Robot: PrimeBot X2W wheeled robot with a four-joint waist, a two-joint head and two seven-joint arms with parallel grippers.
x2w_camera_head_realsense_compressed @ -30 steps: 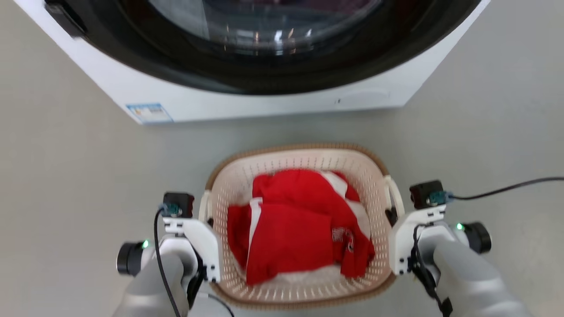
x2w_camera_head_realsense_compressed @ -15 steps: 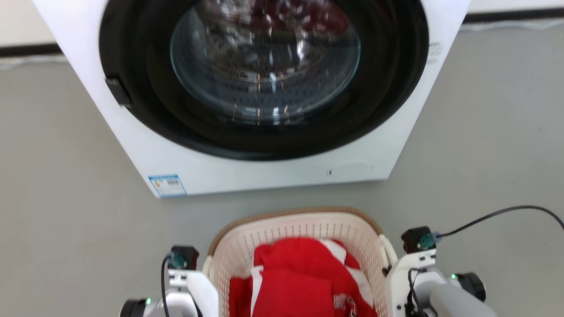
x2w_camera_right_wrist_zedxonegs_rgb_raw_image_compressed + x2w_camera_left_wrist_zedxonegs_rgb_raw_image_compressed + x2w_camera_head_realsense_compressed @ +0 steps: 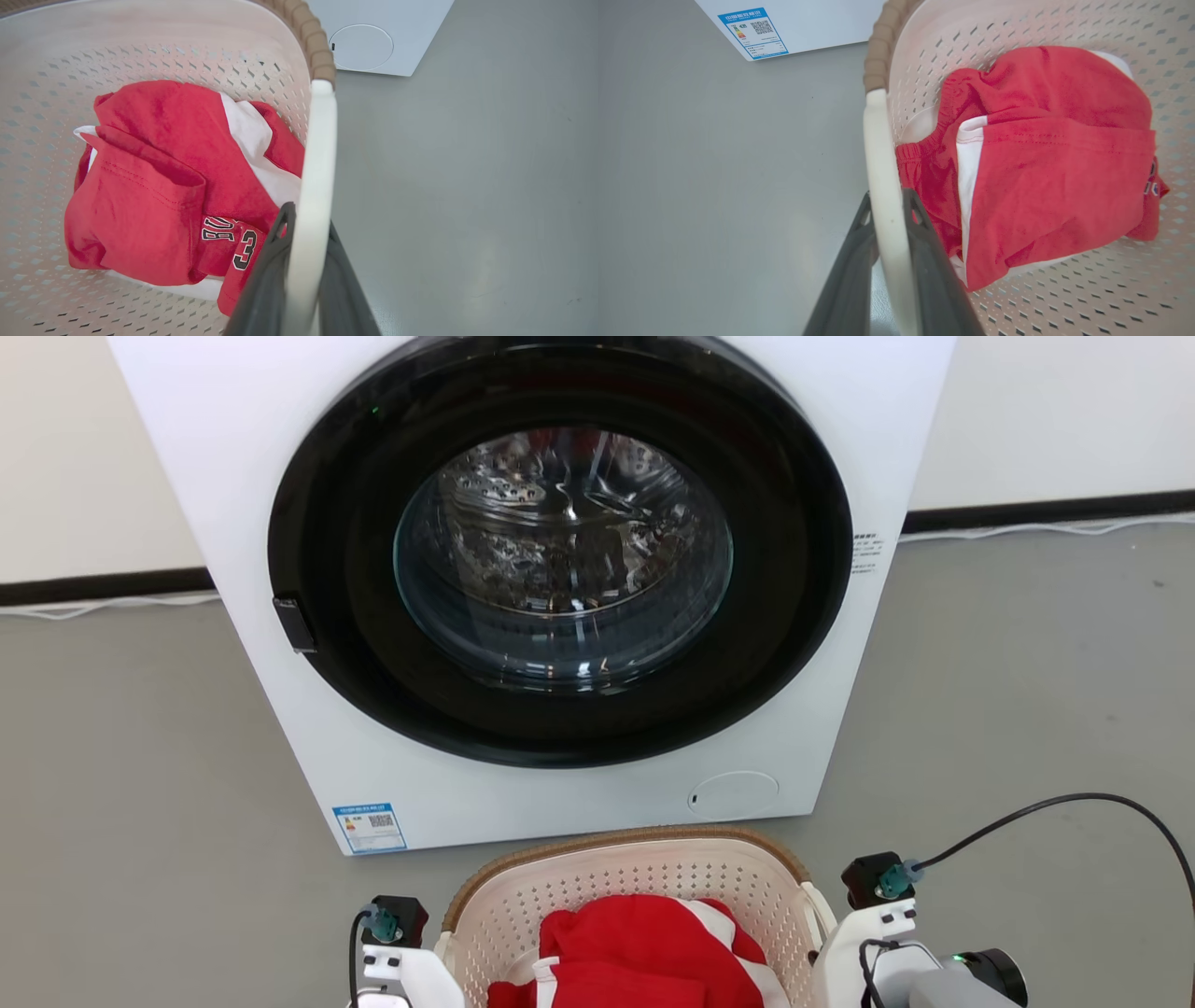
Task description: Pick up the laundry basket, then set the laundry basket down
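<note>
**Basket gripped by both handles, square to the washer door**

My left end effector is nearly closed, one dark finger on each side of the left loop handle, pinching the white bar between them. My right end effector does the same on the right loop handle, its fingers drawn in tight against the plastic. I hold it at both sides because the laundry basket is wide and its perforated walls offer nothing better to grab. Two matched grips should also stop it tipping toward either end.

The basket sits low and central in my head view, between my two wrists, its brown woven rim reaching the washing machine. The far rim meets the bottom edge of the machine in that view. The base hangs above the floor.

Inside lies a red garment with white panels, bunched toward the middle and reaching neither handle, so the cloth stays out of my fingers.

I judge the load to be light and soft, and the likelier trouble is the thin handle bars sliding through my fingers if one arm rises ahead of the other
</note>
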